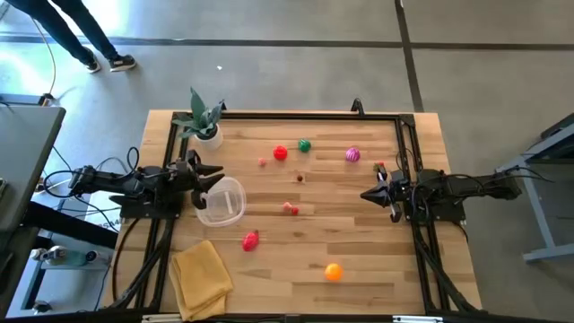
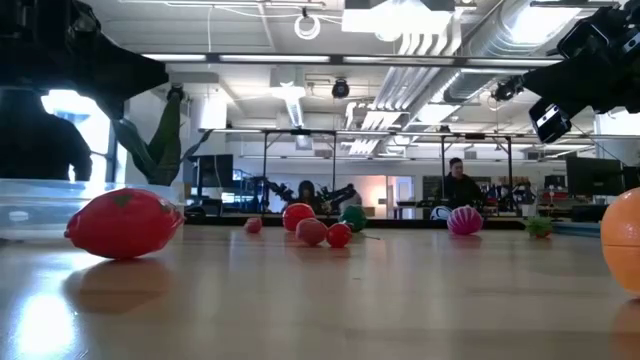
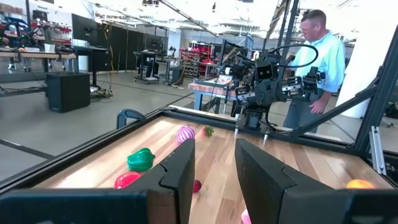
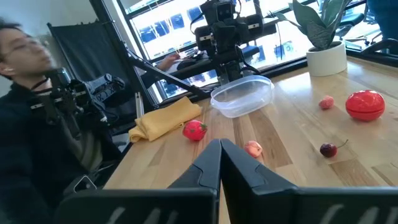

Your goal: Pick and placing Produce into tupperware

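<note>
No writing or label can be read on anything here.

At the left edge of the tabletop [image 1: 359, 224], the left pincer [image 1: 212, 177] hovers just beside the far rim of the tupperware [image 1: 221, 201], its fingers [image 3: 180, 171] a narrow gap apart and holding nothing. The clear tub sits flat on its base, mouth up. A potted plant [image 1: 203, 122] stands just behind the pincer at the far left corner, and a folded yellow cloth [image 1: 201, 276] lies at the near left corner.

The produce is scattered to the right of the tub, all of it outside. A red strawberry-like piece [image 1: 250, 240] lies nearest, just past the tub toward the near edge. A small peach-pink piece [image 1: 291, 210] sits at mid-table, with a dark cherry [image 1: 300, 178] behind it. Farther back lie a small pink piece [image 1: 262, 161], a red tomato [image 1: 280, 152] and a green pepper [image 1: 304, 144] close together, then a magenta piece [image 1: 352, 154]. An orange [image 1: 333, 270] rests alone near the front edge.

At the right side, the right pincer [image 1: 369, 194] is held above the tabletop, well apart from every piece, its fingers [image 4: 202, 165] pressed together and empty. A small green-and-red piece [image 1: 380, 167] lies just behind it.

People show in the room beyond.
</note>
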Action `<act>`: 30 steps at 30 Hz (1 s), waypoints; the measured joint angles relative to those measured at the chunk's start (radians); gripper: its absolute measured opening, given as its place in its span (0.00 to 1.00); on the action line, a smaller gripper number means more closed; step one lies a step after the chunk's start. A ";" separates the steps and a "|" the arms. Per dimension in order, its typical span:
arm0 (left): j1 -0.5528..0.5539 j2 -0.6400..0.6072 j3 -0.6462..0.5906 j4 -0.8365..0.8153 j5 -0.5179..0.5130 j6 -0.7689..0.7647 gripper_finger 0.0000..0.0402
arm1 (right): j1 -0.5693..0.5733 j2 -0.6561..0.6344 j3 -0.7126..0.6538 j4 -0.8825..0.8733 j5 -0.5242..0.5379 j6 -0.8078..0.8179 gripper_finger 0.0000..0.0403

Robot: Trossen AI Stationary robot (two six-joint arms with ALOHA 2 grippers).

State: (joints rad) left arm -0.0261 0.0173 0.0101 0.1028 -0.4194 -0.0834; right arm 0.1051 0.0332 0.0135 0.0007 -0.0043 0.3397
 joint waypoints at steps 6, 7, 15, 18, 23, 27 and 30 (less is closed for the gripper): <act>0.000 0.000 0.000 0.000 0.000 0.000 0.26 | 0.000 0.000 0.000 0.000 0.000 0.000 0.00; 0.000 0.000 0.000 0.000 0.000 0.000 0.26 | 0.000 0.000 0.000 0.000 0.000 0.000 0.00; 0.000 0.000 0.000 0.000 0.000 0.000 0.26 | 0.000 0.000 0.000 0.000 0.000 0.000 0.00; 0.000 0.000 0.000 0.000 0.000 0.000 0.26 | 0.000 0.000 0.000 0.000 0.000 0.000 0.00; 0.000 0.000 0.000 0.000 0.000 0.000 0.26 | 0.000 0.000 0.020 -0.039 -0.072 -0.049 0.00; 0.000 0.000 0.000 0.000 0.000 0.000 0.26 | 0.000 0.000 0.022 -0.042 -0.078 -0.049 0.00; 0.000 0.000 0.000 0.000 0.000 0.000 0.26 | 0.000 0.000 0.024 -0.052 -0.076 -0.053 0.00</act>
State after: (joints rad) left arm -0.0264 0.0170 0.0101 0.1025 -0.4194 -0.0834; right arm 0.1051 0.0334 0.0372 -0.0514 -0.0799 0.2867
